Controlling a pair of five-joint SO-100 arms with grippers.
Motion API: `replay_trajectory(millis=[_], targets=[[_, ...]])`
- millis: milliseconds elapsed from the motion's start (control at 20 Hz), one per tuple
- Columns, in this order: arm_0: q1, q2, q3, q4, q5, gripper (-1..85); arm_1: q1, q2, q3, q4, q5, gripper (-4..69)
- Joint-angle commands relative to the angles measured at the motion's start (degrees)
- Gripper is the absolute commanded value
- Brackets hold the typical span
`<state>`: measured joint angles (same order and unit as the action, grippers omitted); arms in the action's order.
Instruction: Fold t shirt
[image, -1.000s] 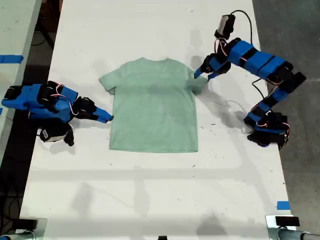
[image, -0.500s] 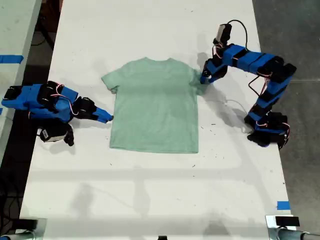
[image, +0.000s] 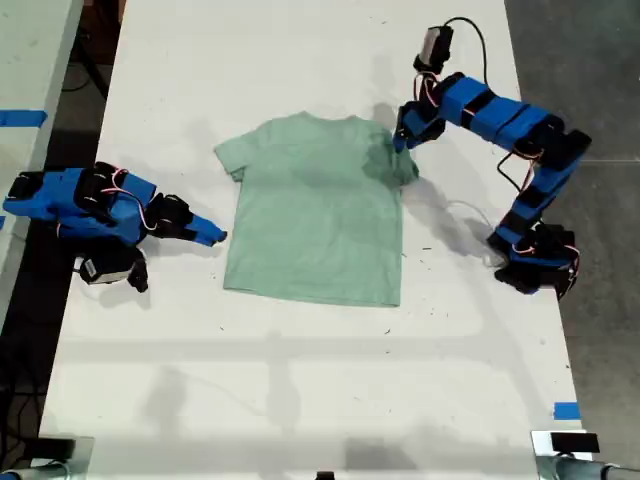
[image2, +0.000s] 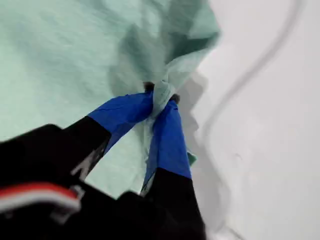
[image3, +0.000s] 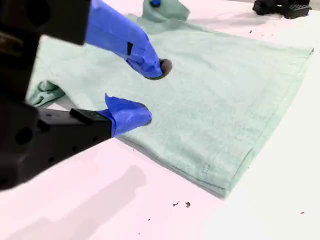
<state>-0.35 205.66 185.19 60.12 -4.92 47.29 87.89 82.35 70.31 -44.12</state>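
Observation:
The pale mint-green t shirt (image: 315, 215) lies flat on the white table (image: 300, 380), neck toward the far end. My first gripper (image: 401, 139) is at the sleeve on the exterior view's right. In the first wrist view this gripper (image2: 161, 97) is shut on a bunched pinch of the t shirt (image2: 60, 60), and the sleeve is lifted and crumpled. My second gripper (image: 216, 238) rests on the table beside the shirt's edge on the exterior view's left. In the second wrist view that gripper (image3: 151, 91) is open, just over the edge of the t shirt (image3: 225, 100).
The first arm's base (image: 535, 265) stands near the table edge on the exterior view's right, with a thin cable (image: 465, 210) lying beside it. A neighbouring bench with blue tape (image: 22, 117) is at the exterior view's left. Another blue tape mark (image: 566, 410) sits at the near corner on that view's right.
My first gripper closed on the sleeve and lifted it toward the shirt's body. The whole shirt slid slightly toward the exterior view's right. The second arm stayed still.

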Motion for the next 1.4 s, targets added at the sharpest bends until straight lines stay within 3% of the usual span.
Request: replay_trajectory(millis=[0,200,250,300,350,500,600,700,850,1050,1150,1250,1350], targets=[[-0.3,0.5,-0.3,0.1,-0.5,11.4,-11.0,4.7,-6.1,-8.3,-1.6,0.9],[-0.3,0.5,-0.3,0.1,-0.5,11.4,-20.4,-4.0,-7.5,-22.1,-2.5,1.1],[-0.3,0.5,-0.3,0.1,-0.5,11.4,-21.6,-7.8,-9.8,-22.4,-2.5,4.9],[-0.3,0.5,-0.3,0.1,-0.5,11.4,-22.6,-11.0,-11.7,-22.4,-2.8,22.2],[-0.3,0.5,-0.3,0.1,-0.5,11.4,-22.9,-12.7,-13.8,-21.1,-4.2,27.0],[-0.3,0.5,-0.3,0.1,-0.5,11.4,-20.0,-7.7,-16.1,-13.8,-5.0,16.4],[-0.3,0.5,-0.3,0.1,-0.5,11.4,-15.8,1.4,-16.1,-6.7,-6.5,13.2],[-0.3,0.5,-0.3,0.1,-0.5,11.4,-10.9,13.4,-13.8,1.6,-6.6,1.1],[-0.3,0.5,-0.3,0.1,-0.5,11.4,-11.5,35.7,0.5,8.4,-4.4,0.9],[-0.3,0.5,-0.3,0.1,-0.5,11.4,-24.3,83.0,49.7,-0.4,10.7,1.2],[-0.2,0.5,-0.3,0.1,-0.5,11.4,-28.4,108.9,71.4,1.4,16.9,1.2],[-0.3,0.5,-0.4,0.2,-0.5,11.4,-29.0,113.1,79.5,6.2,17.1,1.2],[-0.3,0.5,-0.4,0.2,-0.5,11.5,-30.5,113.3,86.7,4.0,15.3,1.2]])
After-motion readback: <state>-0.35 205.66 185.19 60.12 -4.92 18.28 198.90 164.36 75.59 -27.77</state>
